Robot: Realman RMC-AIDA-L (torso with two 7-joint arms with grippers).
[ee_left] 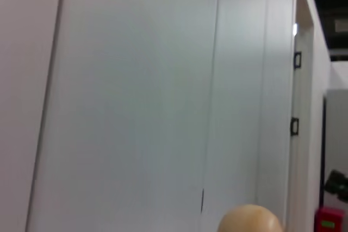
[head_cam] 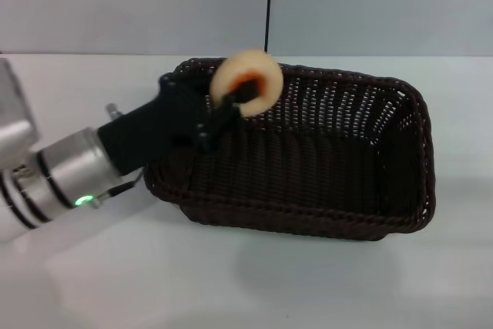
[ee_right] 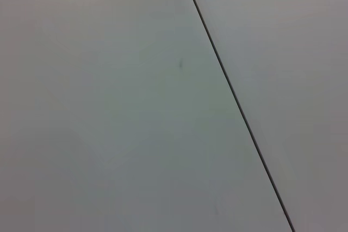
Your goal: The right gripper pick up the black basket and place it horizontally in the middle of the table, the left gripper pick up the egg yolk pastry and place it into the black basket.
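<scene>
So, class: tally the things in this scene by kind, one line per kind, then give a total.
Baskets: 1, the black basket
Pastries: 1, the egg yolk pastry, held above the basket
Grippers: 1, the left gripper
Tables: 1, the table
Total: 4

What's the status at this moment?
Left gripper shut on egg yolk pastry, above black basket near its left end. Right gripper not in view. Nothing in the way.

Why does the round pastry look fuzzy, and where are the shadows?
Head view: the egg yolk pastry in the left gripper is smeared, and a soft shadow lies on the table before the black basket. Left wrist view: the pastry is a blurry dome against the wall.
</scene>
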